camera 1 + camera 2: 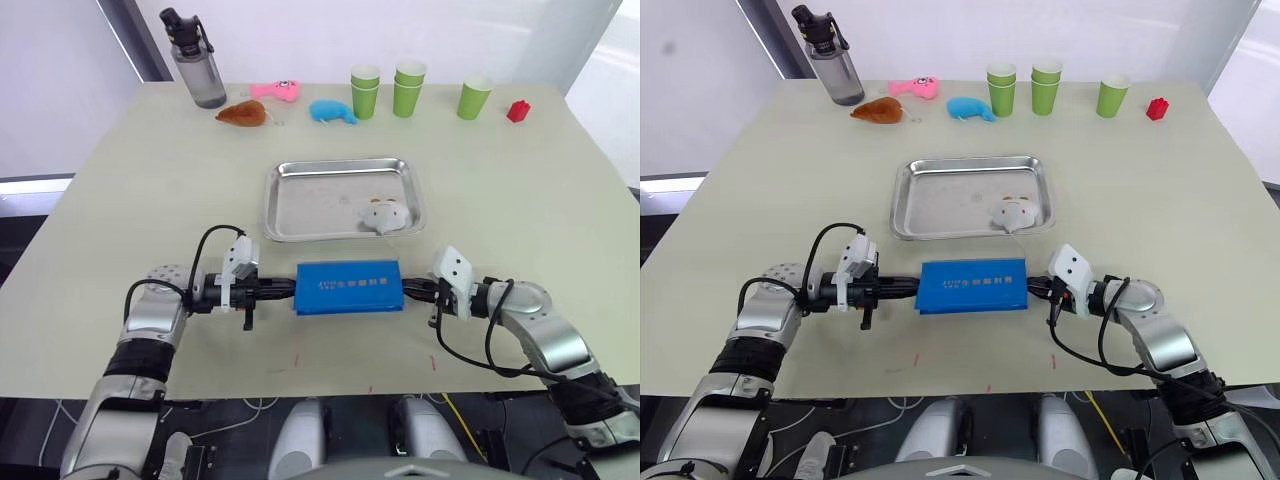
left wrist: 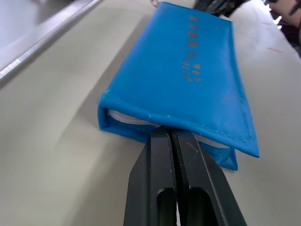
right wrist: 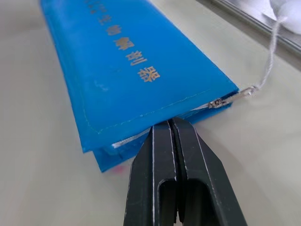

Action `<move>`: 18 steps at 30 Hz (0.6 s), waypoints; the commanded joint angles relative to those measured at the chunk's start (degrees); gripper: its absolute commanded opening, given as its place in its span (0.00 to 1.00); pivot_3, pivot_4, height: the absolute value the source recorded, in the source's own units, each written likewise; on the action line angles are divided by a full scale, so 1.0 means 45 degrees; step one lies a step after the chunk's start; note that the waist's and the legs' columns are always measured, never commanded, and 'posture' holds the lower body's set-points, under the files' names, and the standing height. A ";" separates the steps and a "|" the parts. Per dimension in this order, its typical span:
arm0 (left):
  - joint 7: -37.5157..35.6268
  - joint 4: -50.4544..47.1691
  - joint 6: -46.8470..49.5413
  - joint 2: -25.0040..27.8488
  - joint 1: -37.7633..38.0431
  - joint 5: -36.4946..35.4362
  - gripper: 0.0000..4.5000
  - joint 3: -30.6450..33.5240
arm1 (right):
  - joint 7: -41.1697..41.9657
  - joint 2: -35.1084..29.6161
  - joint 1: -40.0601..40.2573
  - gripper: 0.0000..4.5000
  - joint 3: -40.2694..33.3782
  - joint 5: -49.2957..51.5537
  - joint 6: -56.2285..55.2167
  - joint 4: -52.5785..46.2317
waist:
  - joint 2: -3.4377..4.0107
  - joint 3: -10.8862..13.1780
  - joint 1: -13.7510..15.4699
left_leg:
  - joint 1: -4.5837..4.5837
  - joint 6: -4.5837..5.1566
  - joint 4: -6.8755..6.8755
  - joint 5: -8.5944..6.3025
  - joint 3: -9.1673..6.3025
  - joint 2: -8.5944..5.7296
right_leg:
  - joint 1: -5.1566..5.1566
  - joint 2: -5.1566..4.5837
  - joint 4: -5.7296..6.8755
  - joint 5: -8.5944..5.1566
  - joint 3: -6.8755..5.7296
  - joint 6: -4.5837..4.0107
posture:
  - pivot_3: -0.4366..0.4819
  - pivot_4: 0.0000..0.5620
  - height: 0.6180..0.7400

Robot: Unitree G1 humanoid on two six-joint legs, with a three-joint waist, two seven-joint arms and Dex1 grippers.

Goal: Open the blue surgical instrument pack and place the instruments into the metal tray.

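The blue surgical instrument pack (image 1: 348, 287) lies closed and flat on the table, gold lettering up, just in front of the metal tray (image 1: 300, 200). My left gripper (image 1: 288, 290) is shut, its tips pressed against the pack's left short end at the seam (image 2: 170, 129). At the pack's right end my right gripper (image 1: 410, 291) is also shut, tips against the edge under the cover (image 3: 170, 121). A zipper pull (image 3: 235, 96) sticks out at that end. The instruments are hidden inside the pack.
A white plush toy (image 1: 385, 216) lies in the tray's front right corner. Along the far edge stand a grey bottle (image 1: 198, 62), two green cup stacks (image 1: 408, 88), a single green cup, a red block (image 1: 517, 110) and small plush toys (image 1: 275, 91).
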 commanded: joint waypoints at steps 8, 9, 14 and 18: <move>-0.0491 -0.0198 -0.0251 -0.0495 -0.0097 0.0116 0.03 -0.0433 | -0.0390 0.0093 0.0099 0.00 -0.0312 0.0083 -0.0146 -0.0379 | 0.0000 0.0000 0.0001 | 0.0002 0.0000 0.0007 0.0000 -0.0002 -0.0001 | 0.0003 0.0004 0.0003 0.0004 0.0002 0.0000 | 0.48 0.27 0.95; -0.0540 -0.0228 -0.0221 -0.0518 -0.0061 0.0109 0.03 -0.0458 | -0.0376 0.0061 0.0143 0.00 -0.0339 0.0092 -0.0160 -0.0392 | 0.0000 0.0000 0.0004 | 0.0001 0.0000 0.0007 0.0000 -0.0002 -0.0001 | 0.0003 0.0004 0.0002 0.0004 0.0002 0.0000 | 0.48 0.27 0.95; -0.0569 -0.0131 -0.0282 -0.0621 -0.0065 0.0183 0.03 -0.0451 | -0.0256 -0.0027 0.0307 0.00 -0.0321 0.0166 -0.0103 -0.0548 | 0.0001 0.0000 0.0010 | -0.0001 0.0000 0.0005 0.0000 -0.0002 -0.0001 | 0.0003 0.0003 -0.0002 0.0004 0.0001 0.0000 | 0.48 0.27 0.95; -0.0328 0.0506 -0.0852 -0.0600 -0.0288 0.0435 0.03 -0.0244 | -0.0365 -0.0103 0.0343 0.00 -0.0437 0.0080 -0.0180 -0.0553 | 0.0002 -0.0001 0.0018 | 0.0002 0.0000 0.0006 0.0000 -0.0003 -0.0002 | 0.0005 0.0002 -0.0001 0.0004 0.0002 0.0000 | 0.48 0.27 0.95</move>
